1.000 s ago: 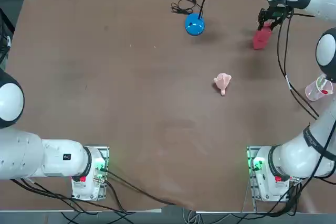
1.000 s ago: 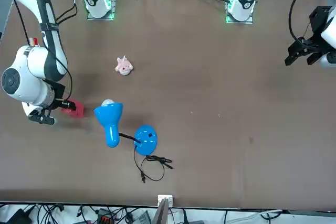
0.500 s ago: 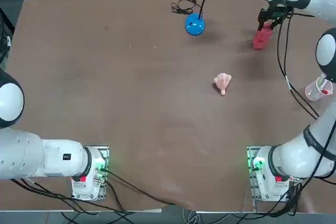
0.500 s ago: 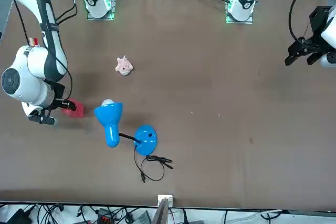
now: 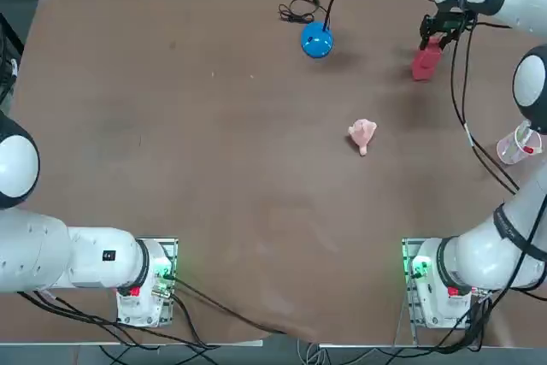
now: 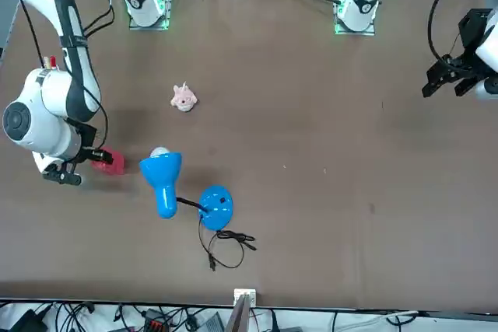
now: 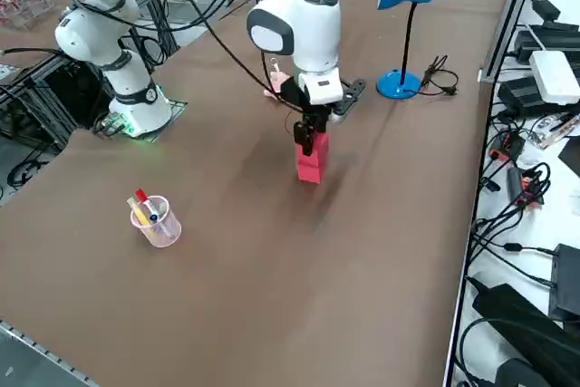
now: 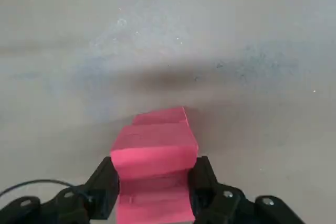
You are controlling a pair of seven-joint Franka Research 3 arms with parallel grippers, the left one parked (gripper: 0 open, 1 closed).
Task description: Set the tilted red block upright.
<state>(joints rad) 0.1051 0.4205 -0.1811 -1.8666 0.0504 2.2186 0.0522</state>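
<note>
- Red block [image 8: 155,156]: matte, red-pink, stepped faces with straight edges; wrist view has it between the dark fingers [image 8: 206,187] of the right hand [image 8: 155,190], which is closed on it.
- Block's place: upper right of the top view, left of centre in the front view, upper middle of the right side view, hanging from the hand there.
- Table [image 5: 256,168]: flat, dull brown, faint scuffs; wrist view adds pale specks and a soft dark shadow.
- Pale pink lumpy toy [image 5: 361,135]: rounded, right of centre in the top view; front view gives it two small ears, upper left.
- Lamp [image 6: 162,180]: glossy blue, flared shade, white bulb at its wide end, left of centre in front view. Top view gives its round base [image 5: 316,40], upper middle; right side view shows the slim dark stem.
- Cup [image 7: 156,222]: translucent, pinkish, tapering, left in the right side view, pens inside; at the right edge from above.
- Black cord [image 6: 227,246]: looped, near the lamp base.
</note>
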